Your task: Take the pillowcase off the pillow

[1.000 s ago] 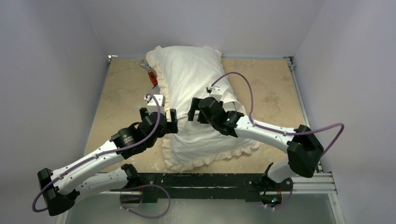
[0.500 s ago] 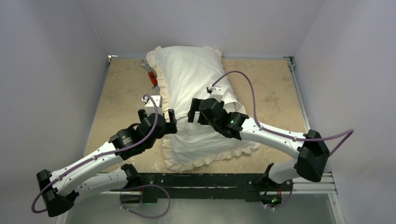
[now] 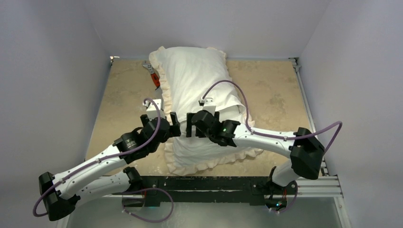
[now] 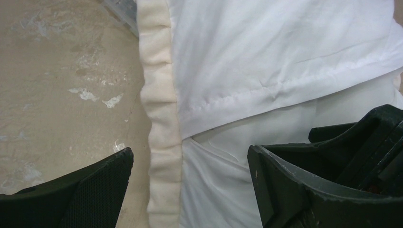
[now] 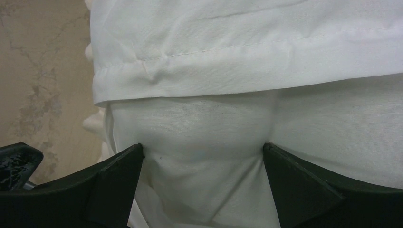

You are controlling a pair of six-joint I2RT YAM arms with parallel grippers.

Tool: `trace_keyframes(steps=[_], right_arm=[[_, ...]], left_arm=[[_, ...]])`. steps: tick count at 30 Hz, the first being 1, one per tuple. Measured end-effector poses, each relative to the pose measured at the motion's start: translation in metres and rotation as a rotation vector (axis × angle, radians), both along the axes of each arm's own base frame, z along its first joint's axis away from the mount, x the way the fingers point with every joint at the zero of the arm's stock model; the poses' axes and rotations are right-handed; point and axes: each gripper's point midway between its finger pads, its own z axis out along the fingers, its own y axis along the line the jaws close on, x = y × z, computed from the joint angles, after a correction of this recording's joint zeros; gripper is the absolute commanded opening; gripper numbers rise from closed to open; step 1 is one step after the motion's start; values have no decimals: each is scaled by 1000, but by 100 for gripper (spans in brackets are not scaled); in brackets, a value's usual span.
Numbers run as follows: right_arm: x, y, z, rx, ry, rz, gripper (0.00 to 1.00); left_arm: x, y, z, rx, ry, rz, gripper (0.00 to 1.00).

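The pillowcase (image 3: 192, 76), white side up with a cream frill (image 3: 209, 164), lies lengthwise from the back to the near edge. It is stuffed full, so the pillow is mostly hidden. In the left wrist view a stitched hem (image 4: 228, 100) overlaps a lower white layer (image 4: 223, 190) beside the frill (image 4: 161, 109). My left gripper (image 4: 190, 164) (image 3: 175, 125) stands open over that frill edge. My right gripper (image 5: 202, 149) (image 3: 189, 125) is open too, both fingertips pressed into a plump white bulge (image 5: 204, 128) just below the hem (image 5: 237, 71). The bulge carries a faint dark speck and may be the pillow.
An orange-handled tool (image 3: 153, 76) lies on the beige tabletop (image 3: 119, 95) just left of the pillowcase's far end. Pale walls close in the table on the left, back and right. The two grippers sit almost touching over the cover's left side.
My right gripper has swung nearer and slightly left, ending right beside the left gripper. The left gripper has barely shifted. Both stayed open.
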Motion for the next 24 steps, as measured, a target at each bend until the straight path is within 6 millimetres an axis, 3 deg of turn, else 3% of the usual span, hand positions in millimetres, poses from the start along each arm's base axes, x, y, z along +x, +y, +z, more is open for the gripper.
trace_keyframes(steps=[5, 8, 13, 15, 24], right_arm=[[6, 7, -17, -20, 1, -7, 99], [11, 11, -29, -35, -5, -18, 87], [17, 15, -39, -52, -23, -22, 33], [19, 17, -37, -42, -32, -20, 0], [20, 29, -21, 81, -63, 13, 0]], left_arm=[[-3, 0, -23, -16, 36, 22, 89], [-5, 1, -32, -29, 52, 40, 89], [-7, 3, -38, -57, 57, 57, 89], [-7, 3, -37, -67, 55, 60, 89], [-5, -3, -44, -128, 48, 81, 87]])
